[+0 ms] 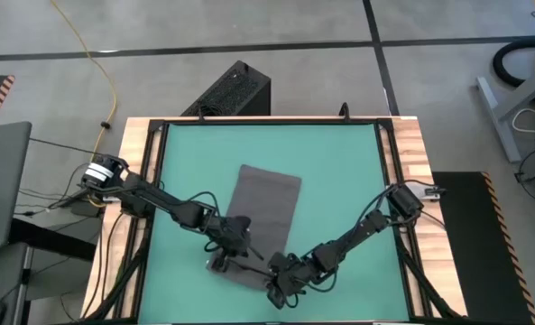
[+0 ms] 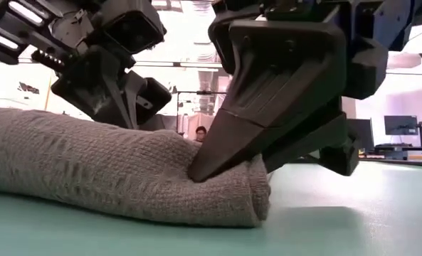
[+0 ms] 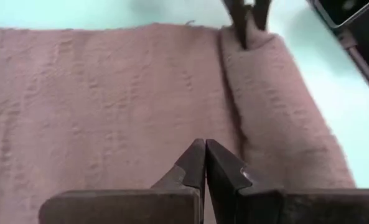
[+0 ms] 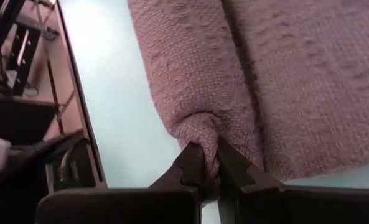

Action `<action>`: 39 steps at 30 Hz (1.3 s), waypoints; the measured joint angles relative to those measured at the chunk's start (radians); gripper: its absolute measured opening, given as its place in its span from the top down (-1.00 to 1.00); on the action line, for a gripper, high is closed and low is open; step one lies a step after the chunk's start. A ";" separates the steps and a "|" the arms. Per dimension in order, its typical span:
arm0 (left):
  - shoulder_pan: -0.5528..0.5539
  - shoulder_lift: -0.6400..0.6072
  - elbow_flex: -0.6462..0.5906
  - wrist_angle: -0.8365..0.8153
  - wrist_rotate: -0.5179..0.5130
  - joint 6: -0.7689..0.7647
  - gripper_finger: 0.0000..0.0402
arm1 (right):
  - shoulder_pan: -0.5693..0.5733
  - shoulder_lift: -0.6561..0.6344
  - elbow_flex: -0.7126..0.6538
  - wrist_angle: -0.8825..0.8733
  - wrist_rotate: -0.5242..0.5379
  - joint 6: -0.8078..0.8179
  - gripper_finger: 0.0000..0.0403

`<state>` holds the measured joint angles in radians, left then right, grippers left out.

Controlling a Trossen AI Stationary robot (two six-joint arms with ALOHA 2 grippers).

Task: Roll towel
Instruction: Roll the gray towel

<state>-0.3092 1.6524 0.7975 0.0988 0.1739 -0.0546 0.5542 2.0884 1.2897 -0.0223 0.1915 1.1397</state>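
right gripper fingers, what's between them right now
A pinched fold at the end of the towel's rolled edge sits between the right gripper's fingers, clearest in the right wrist view.

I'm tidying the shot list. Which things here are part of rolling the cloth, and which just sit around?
In the job:
- towel, near end rolled
- right pincer, pinching the roll's end
- left pincer, shut over the towel

Just around:
- teal table mat
- black box behind the table
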 joint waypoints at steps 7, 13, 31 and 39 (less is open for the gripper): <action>-0.006 -0.003 0.000 -0.033 -0.017 0.029 1.00 | -0.022 -0.001 0.001 -0.019 -0.030 0.100 0.82; -0.096 -0.013 0.000 0.125 -0.044 0.134 1.00 | -0.030 -0.002 0.001 -0.062 -0.031 0.137 0.81; -0.169 -0.016 0.000 0.051 -0.121 0.181 1.00 | -0.034 -0.002 -0.002 -0.053 -0.029 0.217 0.81; -0.171 0.026 -0.044 0.112 -0.142 0.124 1.00 | -0.034 -0.002 -0.002 -0.045 -0.061 0.308 0.81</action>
<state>-0.4807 1.6779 0.7533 0.2108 0.0316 0.0693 0.5201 2.0869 1.2873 -0.0677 0.1309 1.4476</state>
